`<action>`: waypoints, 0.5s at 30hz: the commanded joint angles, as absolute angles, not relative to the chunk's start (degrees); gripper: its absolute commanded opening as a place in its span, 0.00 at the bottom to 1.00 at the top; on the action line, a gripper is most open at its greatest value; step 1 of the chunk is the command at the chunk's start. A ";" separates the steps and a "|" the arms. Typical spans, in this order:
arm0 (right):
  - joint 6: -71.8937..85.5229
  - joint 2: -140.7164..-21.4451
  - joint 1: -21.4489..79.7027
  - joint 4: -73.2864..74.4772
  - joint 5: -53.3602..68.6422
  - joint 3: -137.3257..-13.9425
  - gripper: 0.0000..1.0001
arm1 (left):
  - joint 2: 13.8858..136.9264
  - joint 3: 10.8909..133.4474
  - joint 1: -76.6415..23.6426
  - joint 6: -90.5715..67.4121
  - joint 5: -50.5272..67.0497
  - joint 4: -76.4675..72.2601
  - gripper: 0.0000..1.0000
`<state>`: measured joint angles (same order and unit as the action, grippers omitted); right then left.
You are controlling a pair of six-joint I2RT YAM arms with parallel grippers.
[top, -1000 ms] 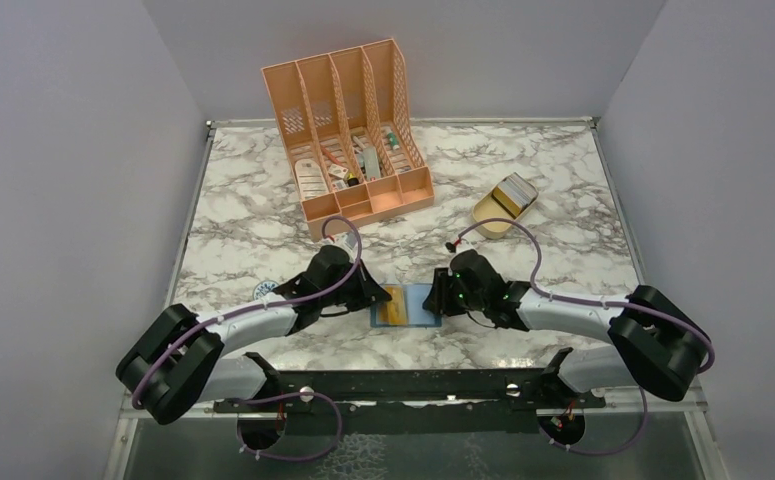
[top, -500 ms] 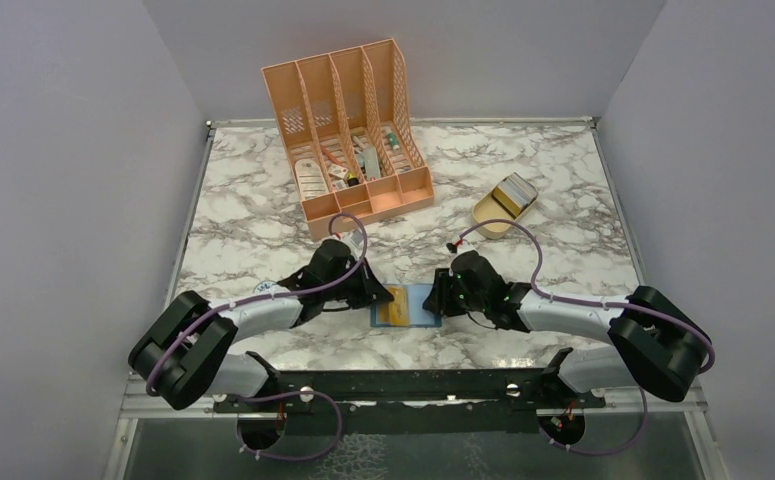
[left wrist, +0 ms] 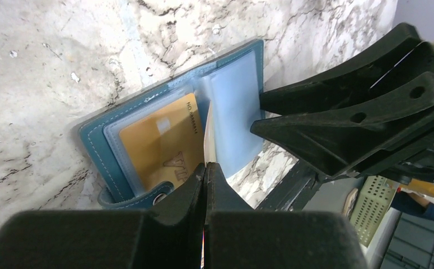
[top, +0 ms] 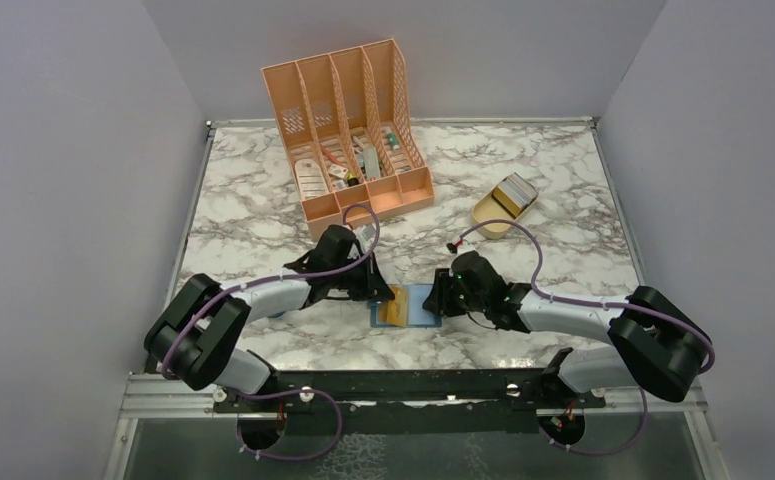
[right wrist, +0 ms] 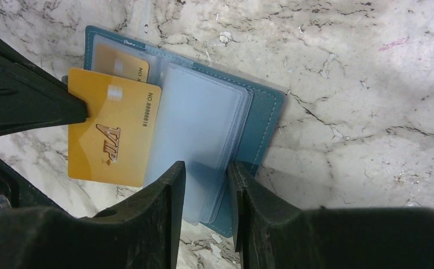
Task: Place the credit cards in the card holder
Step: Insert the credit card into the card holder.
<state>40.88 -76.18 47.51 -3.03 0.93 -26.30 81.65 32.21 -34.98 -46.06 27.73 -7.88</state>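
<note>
My left gripper has barely shifted; its jaws clamp a gold card (right wrist: 113,137), right jaws pinch the open teal card holder's (right wrist: 262,126) clear sleeves.

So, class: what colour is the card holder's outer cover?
Teal-blue card holder; clearest in the right wrist view.

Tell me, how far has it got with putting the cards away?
One gold card already sits in a clear sleeve of the open card holder. The left gripper pinches a second gold VIP card by its edge, angled over the holder, while the right gripper holds the plastic sleeves. That card is not yet slid in.
</note>
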 commanded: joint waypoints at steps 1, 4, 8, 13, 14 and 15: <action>41.12 -77.62 47.63 -0.79 2.39 -24.62 0.34 | 83.28 33.41 -34.60 -43.96 31.07 -6.60 0.00; 40.99 -77.44 47.64 -0.70 2.29 -24.61 0.34 | 84.48 32.68 -34.50 -45.10 31.65 -8.40 0.00; 41.12 -77.52 47.64 -0.70 2.11 -24.28 0.34 | 85.69 32.01 -34.45 -46.58 31.61 -10.44 0.00; 41.39 -77.48 47.59 -0.54 1.95 -23.99 0.34 | 86.29 31.88 -34.37 -47.75 29.79 -10.86 0.00; 41.46 -77.38 47.63 -0.41 1.81 -23.97 0.34 | 86.49 31.90 -34.37 -48.01 29.63 -11.23 0.00; 41.44 -77.29 47.64 -0.13 1.72 -24.06 0.34 | 86.75 31.86 -34.37 -48.19 29.54 -11.69 0.00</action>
<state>40.91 -76.16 47.51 -3.18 0.93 -26.15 85.45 32.21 -34.24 -47.24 30.00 -9.85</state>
